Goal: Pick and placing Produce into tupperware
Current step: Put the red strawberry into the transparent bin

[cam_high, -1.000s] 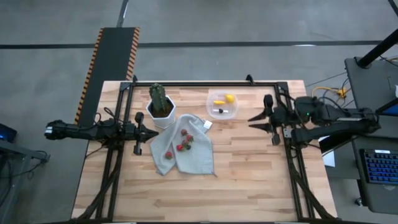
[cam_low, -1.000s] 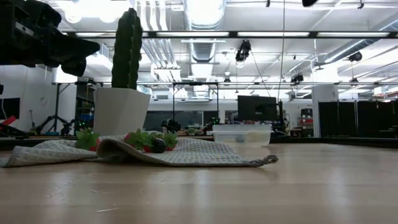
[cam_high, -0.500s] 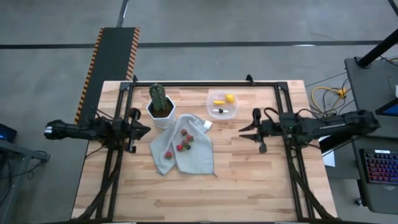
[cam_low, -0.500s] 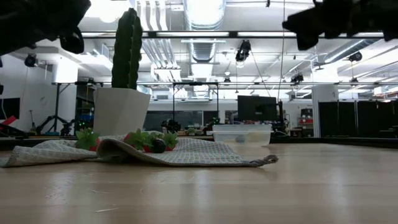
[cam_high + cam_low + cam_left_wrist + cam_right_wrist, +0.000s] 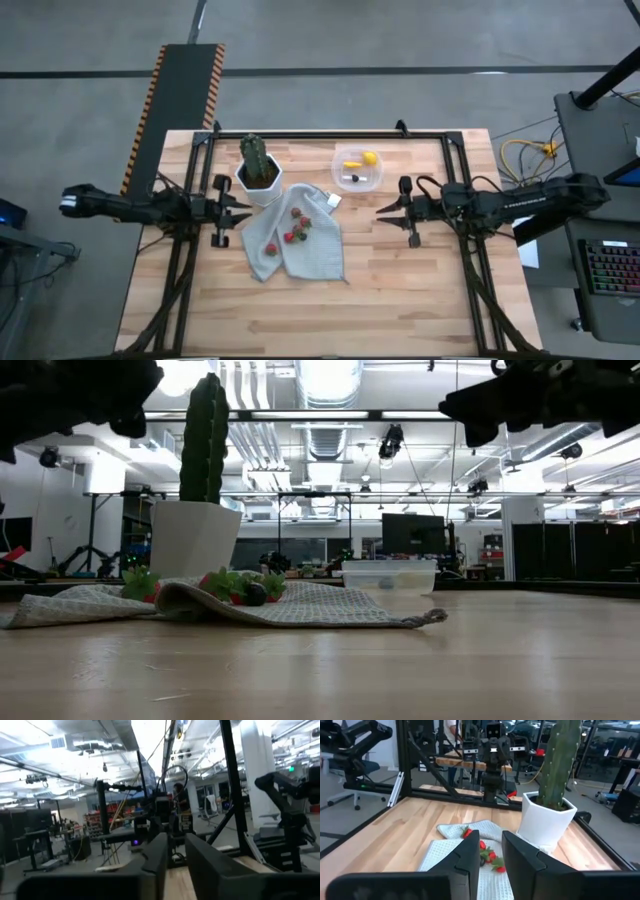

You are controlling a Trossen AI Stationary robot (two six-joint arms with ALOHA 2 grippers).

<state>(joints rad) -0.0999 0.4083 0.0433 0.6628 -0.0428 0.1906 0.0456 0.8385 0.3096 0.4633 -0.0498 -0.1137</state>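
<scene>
- Looking down on the bench [image 5: 400,290], you see a grey cloth [image 5: 300,245] lying just left of its middle, with red berries [image 5: 296,228] scattered on it.
- The tub [image 5: 357,168] sits near the far edge, right of the cloth, clear of it; inside it you can make out a lemon [image 5: 370,158], a yellow-orange piece [image 5: 352,165] and a dark berry [image 5: 356,179].
- A cactus [image 5: 256,158] in a white pot [image 5: 258,187] stands at the cloth's far left corner, touching or just beside it.
- Your left gripper [image 5: 246,208] hangs above the bench by the left edge, beside the pot and pointing toward the cloth; its fingers [image 5: 155,855] stand slightly apart with a narrow gap and nothing between them.
- Your right gripper [image 5: 381,211] hovers right of the cloth, in front of the tub, pointing at the berries; its fingers [image 5: 520,852] are also a little apart and pinch nothing.
- From table height, the berries [image 5: 232,587] show with green leaves atop the cloth's fold.
</scene>
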